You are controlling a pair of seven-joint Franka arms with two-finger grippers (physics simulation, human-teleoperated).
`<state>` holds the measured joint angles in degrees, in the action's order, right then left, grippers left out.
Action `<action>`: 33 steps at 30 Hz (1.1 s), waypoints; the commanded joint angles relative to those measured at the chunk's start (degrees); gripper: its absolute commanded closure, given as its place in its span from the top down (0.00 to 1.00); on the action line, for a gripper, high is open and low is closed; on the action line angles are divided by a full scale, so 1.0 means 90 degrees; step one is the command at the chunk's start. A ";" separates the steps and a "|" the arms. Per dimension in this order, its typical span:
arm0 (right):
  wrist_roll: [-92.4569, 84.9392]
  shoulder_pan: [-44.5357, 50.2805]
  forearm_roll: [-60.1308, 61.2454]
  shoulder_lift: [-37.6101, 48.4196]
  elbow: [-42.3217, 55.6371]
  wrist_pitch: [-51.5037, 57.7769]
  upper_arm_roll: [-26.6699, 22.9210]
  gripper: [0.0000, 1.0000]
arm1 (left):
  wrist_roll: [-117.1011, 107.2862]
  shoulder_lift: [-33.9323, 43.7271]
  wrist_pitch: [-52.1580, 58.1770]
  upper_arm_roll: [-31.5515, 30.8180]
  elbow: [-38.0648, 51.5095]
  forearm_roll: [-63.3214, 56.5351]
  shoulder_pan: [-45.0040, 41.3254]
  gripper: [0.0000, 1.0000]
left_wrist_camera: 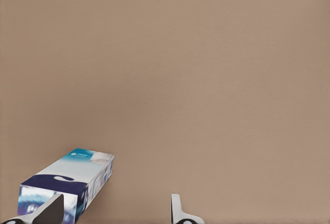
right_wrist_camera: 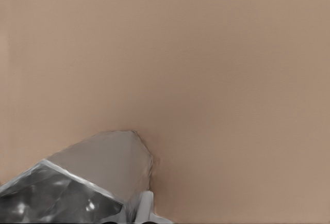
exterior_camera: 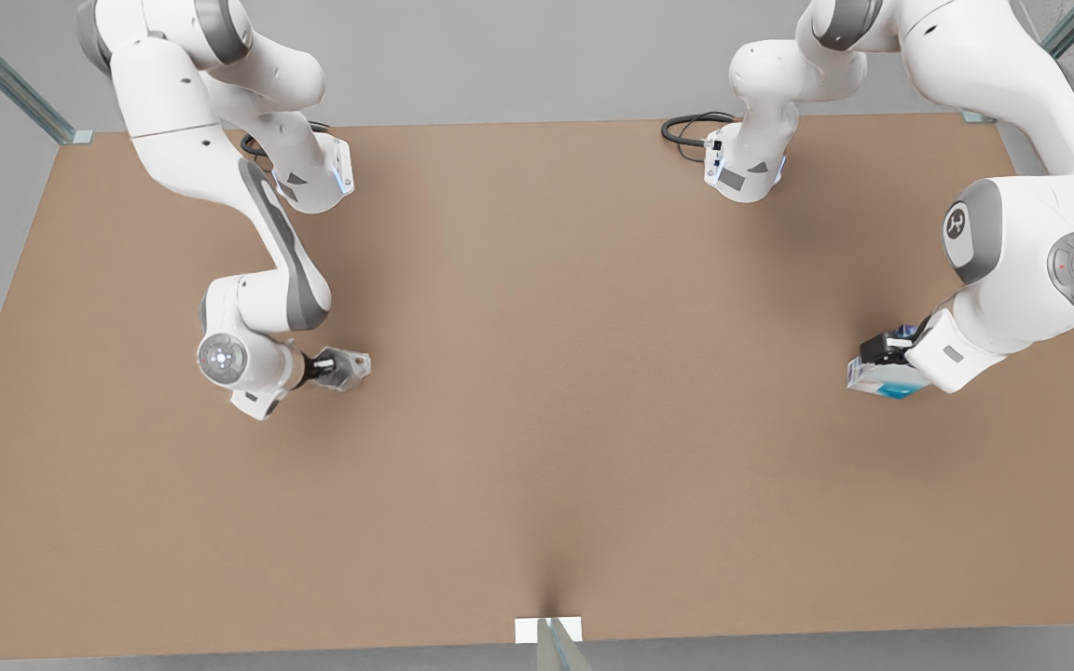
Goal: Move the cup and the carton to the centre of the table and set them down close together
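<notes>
Carton (left_wrist_camera: 67,182) print — perhaps unreadable.

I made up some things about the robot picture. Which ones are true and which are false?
1. The cup and the carton sit close together in the middle of the table. False: they are far apart, the cup towards the front view's left and the carton towards its right.
2. The left gripper has its jaws open. True.
3. The carton is white with dark blue and teal print. True.
4. The right gripper is at the carton. False: it is at the cup, and the left gripper is at the carton.
</notes>
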<state>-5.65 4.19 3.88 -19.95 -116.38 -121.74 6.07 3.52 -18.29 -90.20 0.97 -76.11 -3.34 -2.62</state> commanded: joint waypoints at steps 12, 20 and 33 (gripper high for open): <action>0.3039 0.2072 0.0467 -0.1523 0.3124 0.0412 0.0459 0.21 | -0.0049 -0.0107 -0.0037 0.0186 0.0000 0.0020 -0.0011 1.00; 0.4036 0.3069 0.0399 -0.4502 0.6417 -0.0506 0.0381 0.21 | -0.0244 -0.0175 -0.0066 0.0215 0.0010 0.0000 -0.0001 1.00; 0.4730 0.3206 0.0399 -0.4649 0.7003 -0.0905 0.0537 0.21 | -0.0234 -0.0185 -0.0076 0.0225 0.0020 0.0000 -0.0011 1.00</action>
<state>36.75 33.45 7.73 -62.44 -53.38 -131.43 10.90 1.41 -19.96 -90.86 2.99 -75.94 -3.33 -2.72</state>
